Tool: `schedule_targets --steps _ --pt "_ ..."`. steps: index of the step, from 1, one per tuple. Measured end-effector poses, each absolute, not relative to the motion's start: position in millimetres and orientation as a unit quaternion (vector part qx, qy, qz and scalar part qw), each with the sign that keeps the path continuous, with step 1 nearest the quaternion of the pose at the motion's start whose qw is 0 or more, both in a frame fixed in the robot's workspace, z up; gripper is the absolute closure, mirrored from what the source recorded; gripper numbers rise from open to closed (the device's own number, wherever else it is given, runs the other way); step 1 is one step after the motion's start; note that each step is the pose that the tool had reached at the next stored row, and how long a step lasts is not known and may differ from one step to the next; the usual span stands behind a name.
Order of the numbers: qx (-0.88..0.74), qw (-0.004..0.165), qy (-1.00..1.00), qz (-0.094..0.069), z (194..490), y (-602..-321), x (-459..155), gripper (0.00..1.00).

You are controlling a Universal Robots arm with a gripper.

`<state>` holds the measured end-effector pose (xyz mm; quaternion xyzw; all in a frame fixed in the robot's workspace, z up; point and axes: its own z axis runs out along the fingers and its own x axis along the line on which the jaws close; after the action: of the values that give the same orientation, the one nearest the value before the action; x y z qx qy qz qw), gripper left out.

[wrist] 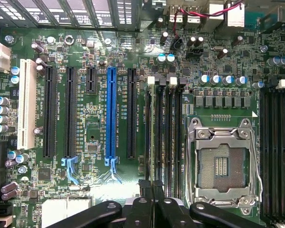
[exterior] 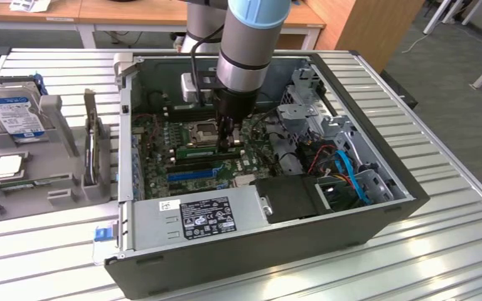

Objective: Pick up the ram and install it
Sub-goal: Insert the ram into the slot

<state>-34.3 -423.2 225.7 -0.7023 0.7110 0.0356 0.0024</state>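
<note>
I see the gripper (exterior: 228, 145) (wrist: 152, 186) clenched on the ram (exterior: 208, 152) (wrist: 153, 133), edge-down at the slots (wrist: 174, 133) beside the socket (wrist: 223, 164).

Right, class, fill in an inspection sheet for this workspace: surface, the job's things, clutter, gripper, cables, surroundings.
Surface: slatted metal table carrying an open computer case.
Job's things: the ram stands on edge in a memory slot beside the empty processor socket.
Clutter: a grey holder on the exterior view's left, with a hard drive and a processor chip.
Gripper: the gripper is inside the case, shut on the ram's top edge.
Cables: red and blue cables in the case, on the exterior view's right.
Surroundings: wooden desks behind the table.
</note>
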Motion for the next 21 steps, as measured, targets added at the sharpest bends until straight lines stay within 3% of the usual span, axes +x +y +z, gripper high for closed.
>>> schedule_targets --steps 21 --pt "-0.711 0.003 0.702 0.036 225.7 -423.2 -34.4 0.88"
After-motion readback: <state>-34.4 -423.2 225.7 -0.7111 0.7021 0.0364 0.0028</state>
